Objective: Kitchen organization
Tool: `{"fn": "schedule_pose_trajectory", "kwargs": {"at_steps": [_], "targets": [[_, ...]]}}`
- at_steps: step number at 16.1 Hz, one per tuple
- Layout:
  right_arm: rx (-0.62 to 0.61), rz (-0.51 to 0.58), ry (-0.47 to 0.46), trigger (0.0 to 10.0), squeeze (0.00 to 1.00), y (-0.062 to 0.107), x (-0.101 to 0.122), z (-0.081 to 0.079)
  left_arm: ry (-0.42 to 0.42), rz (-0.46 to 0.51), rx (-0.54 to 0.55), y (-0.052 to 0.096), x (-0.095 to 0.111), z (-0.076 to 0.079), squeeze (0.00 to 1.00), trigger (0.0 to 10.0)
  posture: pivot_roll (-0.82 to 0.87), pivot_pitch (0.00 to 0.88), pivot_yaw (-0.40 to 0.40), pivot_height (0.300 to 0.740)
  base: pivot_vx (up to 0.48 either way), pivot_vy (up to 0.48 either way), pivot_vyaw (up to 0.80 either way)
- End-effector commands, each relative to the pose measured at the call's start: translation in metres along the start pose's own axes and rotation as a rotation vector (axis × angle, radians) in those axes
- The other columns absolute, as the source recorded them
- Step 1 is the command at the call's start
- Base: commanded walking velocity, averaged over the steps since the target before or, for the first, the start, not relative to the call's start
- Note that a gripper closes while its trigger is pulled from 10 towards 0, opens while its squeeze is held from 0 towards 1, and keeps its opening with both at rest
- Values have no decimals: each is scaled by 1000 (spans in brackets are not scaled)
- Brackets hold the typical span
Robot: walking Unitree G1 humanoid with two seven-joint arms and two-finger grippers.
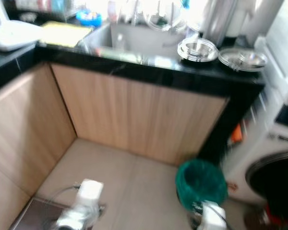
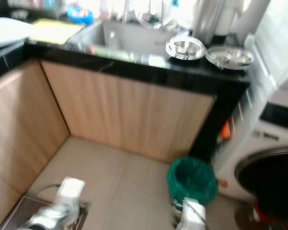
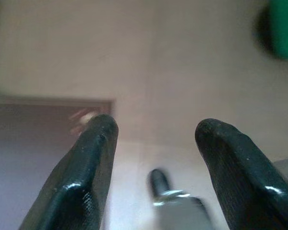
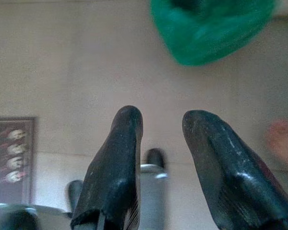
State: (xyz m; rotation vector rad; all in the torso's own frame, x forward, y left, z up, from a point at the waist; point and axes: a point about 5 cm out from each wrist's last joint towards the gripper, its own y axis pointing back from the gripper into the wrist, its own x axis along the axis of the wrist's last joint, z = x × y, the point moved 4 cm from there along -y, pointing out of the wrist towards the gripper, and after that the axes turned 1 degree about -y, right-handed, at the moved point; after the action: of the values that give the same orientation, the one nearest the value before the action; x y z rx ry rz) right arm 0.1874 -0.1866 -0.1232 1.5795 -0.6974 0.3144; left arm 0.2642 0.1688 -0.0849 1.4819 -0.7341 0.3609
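Now both arms hanging low over floor (image 1: 129,187): left gripper (image 3: 156,132) fingers standing apart, right gripper (image 4: 158,120) fingers apart, green bin (image 1: 200,183) sitting near right one.

Black countertop (image 1: 192,76), wood-grain tan cabinet front (image 1: 139,120), green bin (image 1: 200,182), beige floor (image 1: 129,187).

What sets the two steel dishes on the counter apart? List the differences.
The steel bowl is deep with raised sides, while the steel plate is shallow and nearly flat. The bowl sits nearer the sink; the plate lies towards the counter's end by the washing machine. The plate looks wider. Both are shiny, round and upright on the black counter.
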Motion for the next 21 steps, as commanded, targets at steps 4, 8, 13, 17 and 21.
{"fn": "schedule_pose_trajectory", "kwargs": {"at_steps": [4,8,13,17,21], "targets": [[38,15,60,10000,0,-3,8,-11,-2,-8,36,3,-2,-16,0,10000,79,0,-83,740,316,0,536],[43,15,20,10000,0,-3,8,-11,-1,-9,37,2,-2,-16,0,10000,78,0,-83,740,315,0,106],[44,14,16,10000,0,-3,8,-12,0,-10,37,3,-3,-16,0,10000,79,0,-85,740,316,0,0],[46,13,15,10000,0,-3,8,-12,0,-11,38,3,-3,-16,0,10000,77,0,-84,740,315,0,0],[39,12,4,10000,0,-3,7,-11,-4,-10,37,3,-3,-17,0,10000,76,1,-85,740,316,0,0]]}}
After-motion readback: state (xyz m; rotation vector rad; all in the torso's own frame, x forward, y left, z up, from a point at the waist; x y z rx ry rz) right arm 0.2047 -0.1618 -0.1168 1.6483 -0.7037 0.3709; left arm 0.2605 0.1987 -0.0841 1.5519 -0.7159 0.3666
